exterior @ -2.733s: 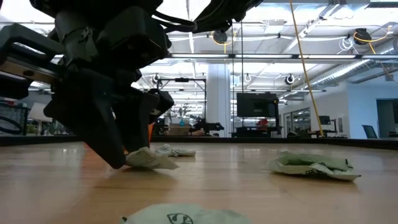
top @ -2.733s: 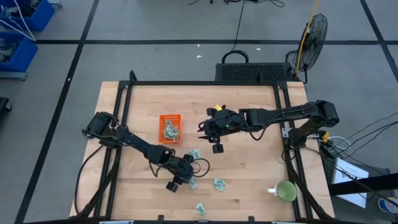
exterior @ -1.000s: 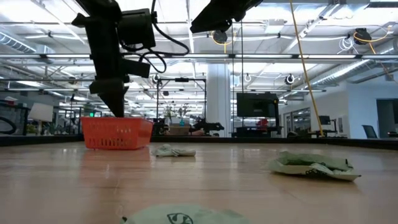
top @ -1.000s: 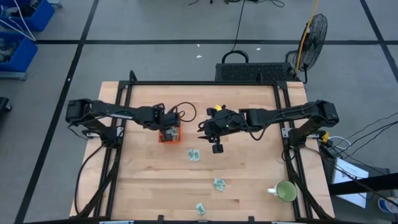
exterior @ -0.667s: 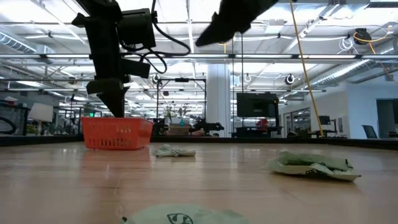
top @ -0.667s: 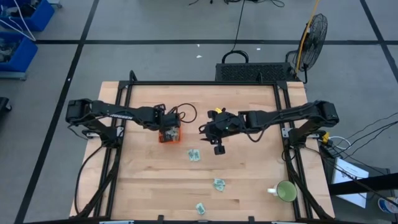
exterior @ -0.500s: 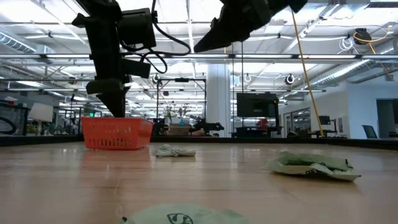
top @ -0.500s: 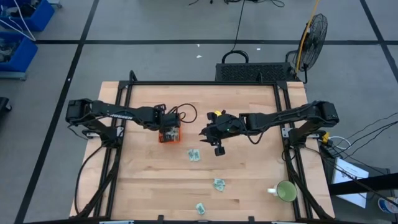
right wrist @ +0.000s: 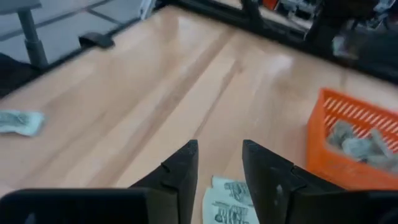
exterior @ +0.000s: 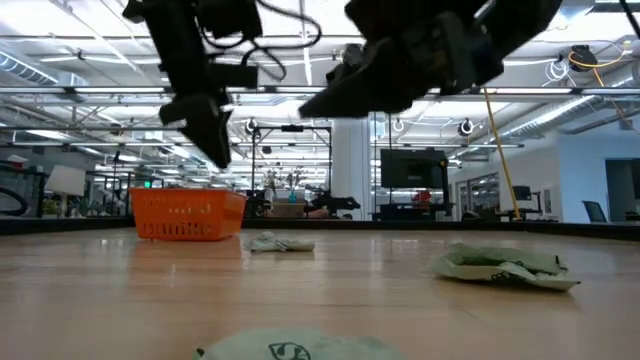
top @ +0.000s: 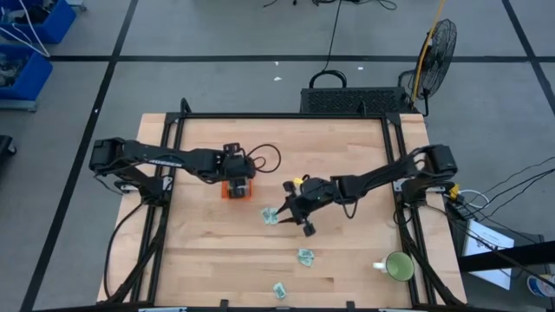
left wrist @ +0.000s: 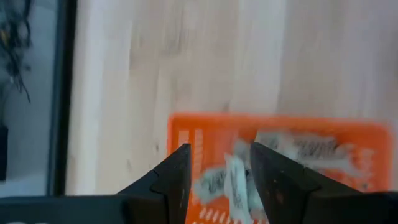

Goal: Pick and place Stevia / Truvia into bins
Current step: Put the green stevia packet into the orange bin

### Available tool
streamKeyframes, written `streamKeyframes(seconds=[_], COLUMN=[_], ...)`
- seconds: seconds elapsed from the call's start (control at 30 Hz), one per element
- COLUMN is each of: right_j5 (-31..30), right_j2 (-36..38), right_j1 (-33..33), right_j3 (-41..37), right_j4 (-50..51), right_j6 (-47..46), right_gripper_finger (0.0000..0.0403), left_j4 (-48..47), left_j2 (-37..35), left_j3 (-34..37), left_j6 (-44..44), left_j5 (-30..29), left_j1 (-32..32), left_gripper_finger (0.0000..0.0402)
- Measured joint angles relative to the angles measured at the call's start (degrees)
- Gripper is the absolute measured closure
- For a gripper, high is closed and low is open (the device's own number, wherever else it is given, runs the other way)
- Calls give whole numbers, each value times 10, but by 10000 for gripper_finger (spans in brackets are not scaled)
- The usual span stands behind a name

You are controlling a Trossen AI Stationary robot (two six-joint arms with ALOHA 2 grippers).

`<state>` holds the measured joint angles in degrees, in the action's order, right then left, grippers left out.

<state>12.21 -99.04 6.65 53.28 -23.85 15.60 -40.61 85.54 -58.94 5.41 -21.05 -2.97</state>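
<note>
The orange bin (top: 229, 192) stands left of the table's middle, with several Stevia sachets (left wrist: 292, 149) lying inside. My left gripper (left wrist: 219, 152) hangs open just above it, clear of its rim, with nothing between its fingers. One sachet (top: 270, 216) lies flat on the table to the right of the bin. My right gripper (right wrist: 219, 149) slants down high above this sachet (right wrist: 227, 200), open and clear of it. Two more sachets (top: 305, 256) (top: 279, 289) lie nearer the front edge.
A green mug (top: 399, 267) stands at the front right corner. In the low view, crumpled sachets (exterior: 505, 266) (exterior: 290, 348) lie close to the camera. A black frame (top: 286, 117) runs along the table's far and side edges.
My left gripper has risen out of the bin, and its tips now hang above the rim. My right gripper has come down and toward the near side, and has tipped closer to level. It ends high over the sachet beside the bin. The loose sachets still on the table have not moved.
</note>
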Motion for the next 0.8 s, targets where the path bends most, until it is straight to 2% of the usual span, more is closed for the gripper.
streamKeyframes(seconds=[0.23, 0.4, 0.5, 0.8], right_j5=[-4, -88, -121, -117], right_j2=[-98, -148, -166, -181], right_j1=[-8, -10, -11, -24], right_j3=[-1, 0, 0, 1], right_j4=[-81, -111, -101, -83], right_j6=[-47, -56, -55, -121], right_gripper_finger=[226, 204, 203, 230], left_j4=[2, 1, 3, -27], left_j2=[0, 0, 0, 0], left_j3=[-73, -102, -110, -110], left_j6=[66, 103, 115, 121], left_j5=[-1, -3, -20, -66], left_j1=[18, 18, 18, 16], left_gripper_finger=[231, 231, 231, 231])
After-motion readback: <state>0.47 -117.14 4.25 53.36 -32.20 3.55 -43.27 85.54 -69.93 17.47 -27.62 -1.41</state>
